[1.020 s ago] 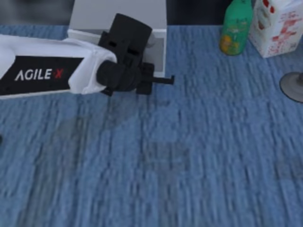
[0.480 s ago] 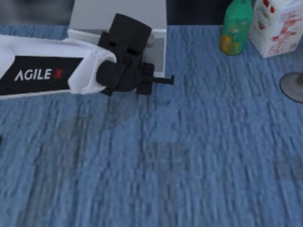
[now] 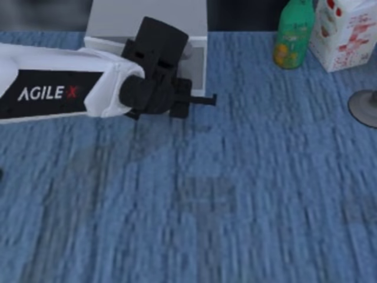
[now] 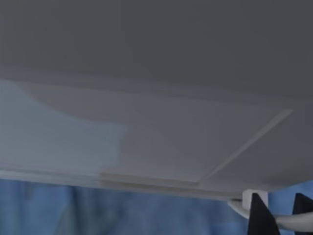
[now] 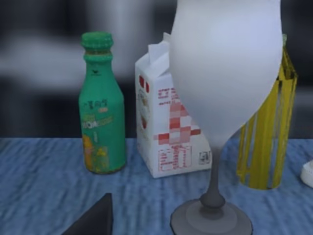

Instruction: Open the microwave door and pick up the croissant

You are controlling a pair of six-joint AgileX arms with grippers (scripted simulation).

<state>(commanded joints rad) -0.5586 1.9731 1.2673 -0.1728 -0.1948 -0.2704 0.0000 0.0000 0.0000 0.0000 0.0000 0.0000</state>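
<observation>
Microwave door (image 4: 161,142) fills the left wrist view as a pale framed panel with a grey window, shut against the oven; the top view hides it almost wholly behind the left arm. At that view's edge two dark fingers (image 4: 261,218) of the left tool (image 3: 203,100) stand apart around the door's pale handle (image 4: 293,219). From above, the tool sits at the microwave's (image 3: 147,17) front right corner, on the blue bench (image 3: 235,194).

The right wrist view shows a wine glass (image 5: 220,98), close up, before a green bottle (image 5: 101,103), a milk carton (image 5: 168,127) and a yellow container (image 5: 271,132). The right tool's state cannot be told. No croissant is visible.
</observation>
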